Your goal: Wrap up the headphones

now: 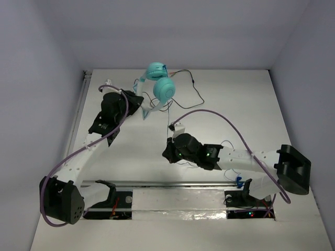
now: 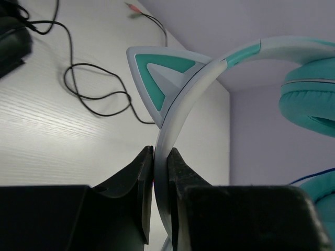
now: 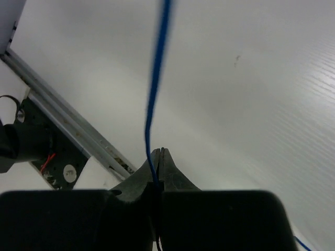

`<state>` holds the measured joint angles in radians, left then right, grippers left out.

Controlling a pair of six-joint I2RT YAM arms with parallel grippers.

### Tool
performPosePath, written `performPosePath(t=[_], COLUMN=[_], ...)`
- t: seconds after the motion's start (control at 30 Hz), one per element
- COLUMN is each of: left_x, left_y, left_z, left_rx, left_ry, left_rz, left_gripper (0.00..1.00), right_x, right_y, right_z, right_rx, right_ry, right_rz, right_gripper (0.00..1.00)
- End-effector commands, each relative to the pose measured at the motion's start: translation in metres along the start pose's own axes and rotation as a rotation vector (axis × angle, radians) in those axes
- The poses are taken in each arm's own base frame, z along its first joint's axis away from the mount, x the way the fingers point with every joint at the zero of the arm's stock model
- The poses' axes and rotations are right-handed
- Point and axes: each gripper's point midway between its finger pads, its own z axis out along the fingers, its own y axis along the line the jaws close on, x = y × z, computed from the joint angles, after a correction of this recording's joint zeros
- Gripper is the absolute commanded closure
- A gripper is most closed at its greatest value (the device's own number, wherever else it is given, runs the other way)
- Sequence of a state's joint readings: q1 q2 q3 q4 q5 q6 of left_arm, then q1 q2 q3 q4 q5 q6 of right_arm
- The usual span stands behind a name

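Observation:
The headphones [image 1: 160,83] have round teal ear cups and a pale headband with cat ears, and are held up off the table at the back. My left gripper [image 1: 141,99] is shut on the headband [image 2: 180,104] just below a cat ear [image 2: 159,70]; the ear cups [image 2: 311,97] are at the right of the left wrist view. My right gripper [image 1: 167,151] is low over the table's middle, shut on the thin blue cable [image 3: 156,78], which runs up out of the jaws [image 3: 160,152].
A loose black cable [image 1: 199,95] with small plugs lies on the white table behind the right arm; it also shows in the left wrist view [image 2: 94,102]. A metal rail [image 1: 172,184] runs along the near edge, seen too in the right wrist view [image 3: 68,130]. Grey walls enclose the table.

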<state>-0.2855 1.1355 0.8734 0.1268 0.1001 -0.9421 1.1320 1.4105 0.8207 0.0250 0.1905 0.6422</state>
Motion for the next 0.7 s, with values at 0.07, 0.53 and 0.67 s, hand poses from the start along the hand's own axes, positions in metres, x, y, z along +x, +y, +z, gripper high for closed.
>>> performPosePath(t=[0.07, 0.53, 0.67], left_x=[-0.008, 0.124, 0.15], left_y=[0.018, 0.069, 0.06], left_z=[-0.006, -0.001, -0.013], left_rx=[-0.151, -0.237, -0.116], left_ry=[-0.216, 0.097, 0.233], left_rz=[0.139, 0.56, 0.604], left_gripper=[1.0, 1.0, 1.0], right_x=[-0.02, -0.036, -0.046], right_y=[0.043, 0.058, 0.04], right_z=[-0.034, -0.098, -0.098], right_rx=[-0.028, -0.018, 0.077], right_ry=[-0.011, 0.095, 0.091], right_rz=[-0.086, -0.265, -0.322], right_gripper=[1.0, 1.0, 1.0])
